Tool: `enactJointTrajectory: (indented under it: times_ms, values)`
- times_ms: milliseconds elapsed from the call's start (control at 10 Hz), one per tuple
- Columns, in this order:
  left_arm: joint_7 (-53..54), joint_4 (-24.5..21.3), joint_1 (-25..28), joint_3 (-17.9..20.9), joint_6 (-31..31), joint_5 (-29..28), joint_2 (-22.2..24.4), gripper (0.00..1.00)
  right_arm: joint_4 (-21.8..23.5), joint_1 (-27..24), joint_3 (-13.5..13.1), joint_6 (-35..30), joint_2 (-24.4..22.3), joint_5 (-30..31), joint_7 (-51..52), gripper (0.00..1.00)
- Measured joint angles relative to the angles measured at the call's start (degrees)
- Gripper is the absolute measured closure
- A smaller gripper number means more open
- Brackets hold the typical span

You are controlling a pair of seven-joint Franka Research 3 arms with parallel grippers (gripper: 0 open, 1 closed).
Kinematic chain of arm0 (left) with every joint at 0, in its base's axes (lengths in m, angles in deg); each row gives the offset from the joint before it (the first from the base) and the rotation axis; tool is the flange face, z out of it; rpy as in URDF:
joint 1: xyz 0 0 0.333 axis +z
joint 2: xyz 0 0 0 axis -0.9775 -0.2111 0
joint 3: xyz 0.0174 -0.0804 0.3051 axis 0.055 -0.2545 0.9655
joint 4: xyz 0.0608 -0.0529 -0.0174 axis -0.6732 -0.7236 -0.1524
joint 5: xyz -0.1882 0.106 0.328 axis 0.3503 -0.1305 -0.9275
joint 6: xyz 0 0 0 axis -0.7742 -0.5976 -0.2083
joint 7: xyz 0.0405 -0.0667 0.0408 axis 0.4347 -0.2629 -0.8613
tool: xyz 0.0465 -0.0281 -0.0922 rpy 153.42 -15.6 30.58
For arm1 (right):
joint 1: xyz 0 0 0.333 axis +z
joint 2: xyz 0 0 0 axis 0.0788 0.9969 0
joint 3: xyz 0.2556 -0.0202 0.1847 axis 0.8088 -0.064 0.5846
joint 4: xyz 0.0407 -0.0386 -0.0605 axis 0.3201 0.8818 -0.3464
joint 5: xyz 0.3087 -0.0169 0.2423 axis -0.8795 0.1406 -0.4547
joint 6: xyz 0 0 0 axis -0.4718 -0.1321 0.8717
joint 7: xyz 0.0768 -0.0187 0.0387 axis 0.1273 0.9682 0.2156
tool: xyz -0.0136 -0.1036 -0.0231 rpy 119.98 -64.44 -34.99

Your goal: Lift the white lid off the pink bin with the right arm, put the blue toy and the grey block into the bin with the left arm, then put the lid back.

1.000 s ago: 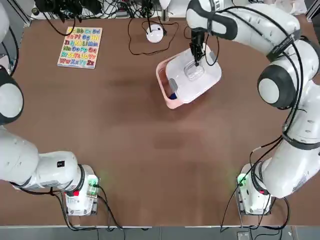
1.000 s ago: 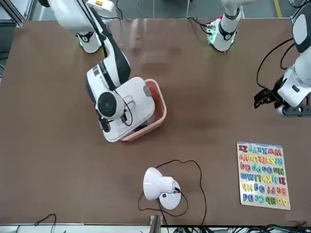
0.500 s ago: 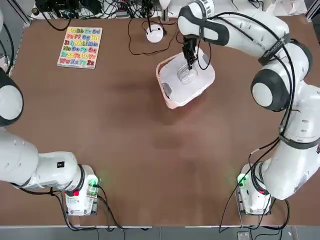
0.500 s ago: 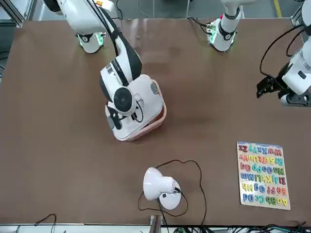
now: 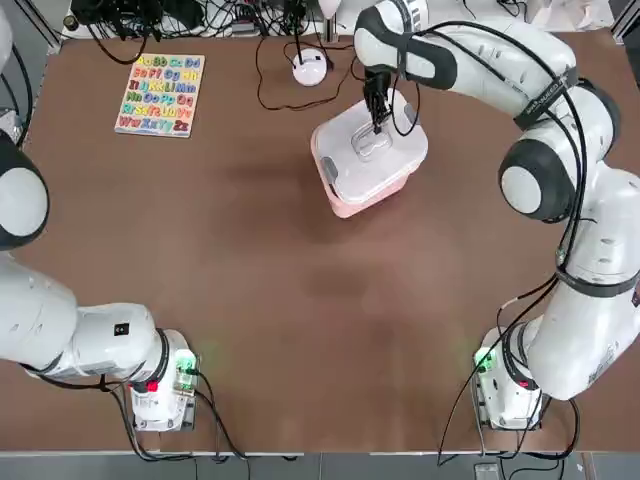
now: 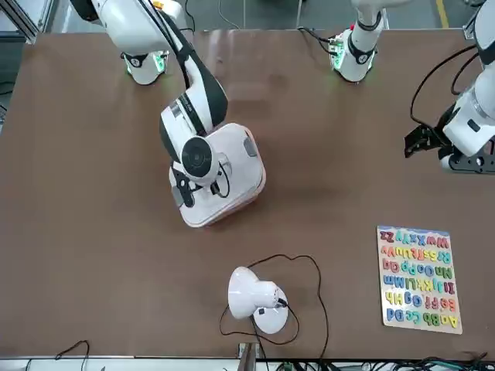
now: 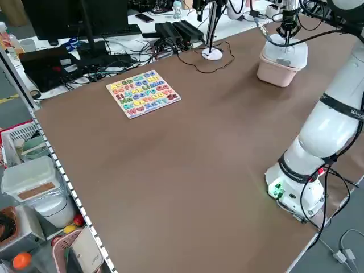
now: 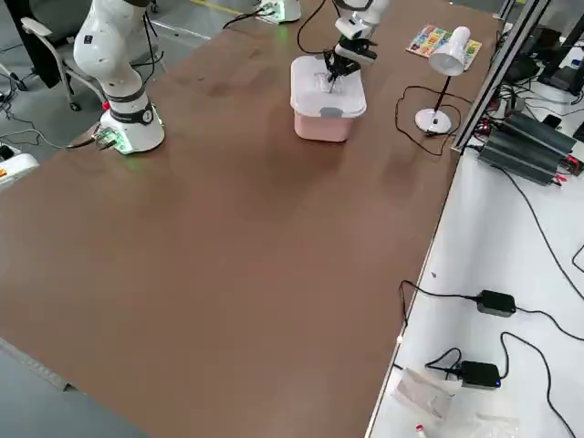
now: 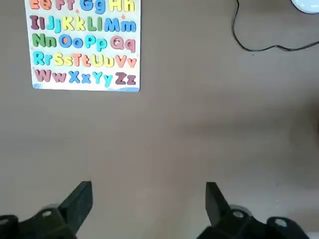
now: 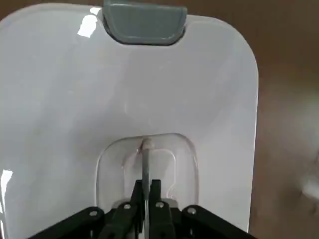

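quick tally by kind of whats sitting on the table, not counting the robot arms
bin: 1
lid: 1
alphabet puzzle board: 1
small round white device with a cable: 1
total: 4

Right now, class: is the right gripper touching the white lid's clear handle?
Touching: the right wrist view shows the right gripper pinched shut on the white lid's upright clear handle.

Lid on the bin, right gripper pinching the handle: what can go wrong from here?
1. The right gripper is shut on only the thin clear handle of the lid; it could slip or twist out.
2. The lid looks slightly askew on the pink bin, so a release might leave it unseated.
3. A sideways pull might drag the bin toward the lamp cable.
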Motion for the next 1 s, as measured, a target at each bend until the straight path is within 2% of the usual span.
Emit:
enactJointTrajectory:
  times_ms: [1000]
  values:
    - [-0.16,0.0,-0.37,-0.57,-0.52,0.0,-0.13,0.0,-0.41,1.31,0.17,1.35,0.35,-0.06,-5.93,0.93]
